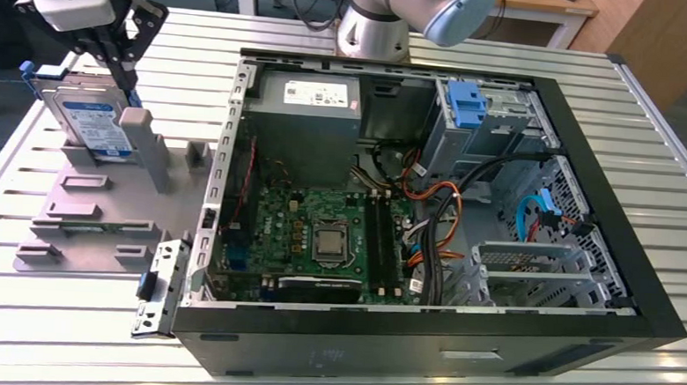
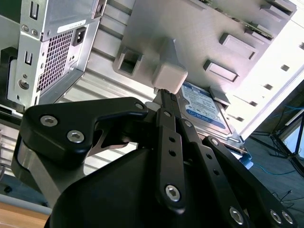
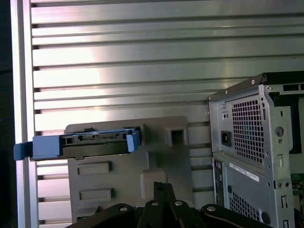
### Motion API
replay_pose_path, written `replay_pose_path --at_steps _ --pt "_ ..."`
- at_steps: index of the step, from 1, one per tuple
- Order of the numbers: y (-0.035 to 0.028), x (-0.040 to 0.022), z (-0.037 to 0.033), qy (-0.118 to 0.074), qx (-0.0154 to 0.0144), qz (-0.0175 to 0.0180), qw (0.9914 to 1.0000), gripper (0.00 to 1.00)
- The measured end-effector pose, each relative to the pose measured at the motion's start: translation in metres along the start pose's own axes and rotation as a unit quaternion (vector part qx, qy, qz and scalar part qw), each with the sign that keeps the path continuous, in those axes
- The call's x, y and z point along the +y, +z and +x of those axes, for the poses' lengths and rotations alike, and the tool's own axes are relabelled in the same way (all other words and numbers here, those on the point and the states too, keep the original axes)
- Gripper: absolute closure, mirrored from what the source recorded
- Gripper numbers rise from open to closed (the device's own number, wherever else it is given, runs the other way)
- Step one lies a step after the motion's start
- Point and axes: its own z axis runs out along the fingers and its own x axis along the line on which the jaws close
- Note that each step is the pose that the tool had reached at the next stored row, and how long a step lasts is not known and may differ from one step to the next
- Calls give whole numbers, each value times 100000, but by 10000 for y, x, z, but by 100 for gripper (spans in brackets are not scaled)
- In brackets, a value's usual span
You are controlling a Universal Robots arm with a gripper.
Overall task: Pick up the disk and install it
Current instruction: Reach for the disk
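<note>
silver metal disk (image 1: 92, 119), blue plastic bracket (image 3: 80, 145), shiny ribbed metal table (image 1: 658, 147).

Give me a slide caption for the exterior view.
Gripper close to the disk standing in a grey fixture, beside the open computer case.

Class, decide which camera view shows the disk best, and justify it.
The exterior view: the disk stands on edge in the grey fixture, label face showing. The first wrist view shows its blue-bracketed edge; the second wrist view, part of its label.

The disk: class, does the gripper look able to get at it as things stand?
Probably yes: the gripper hangs close above the disk, whose top edge stands bare in the grey holder, nothing between them.
</note>
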Motion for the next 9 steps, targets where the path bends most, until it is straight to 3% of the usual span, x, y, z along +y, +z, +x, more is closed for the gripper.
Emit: replay_pose_path --at_steps 9 --pt "0 -2 20 -2 3 1 100000 89"
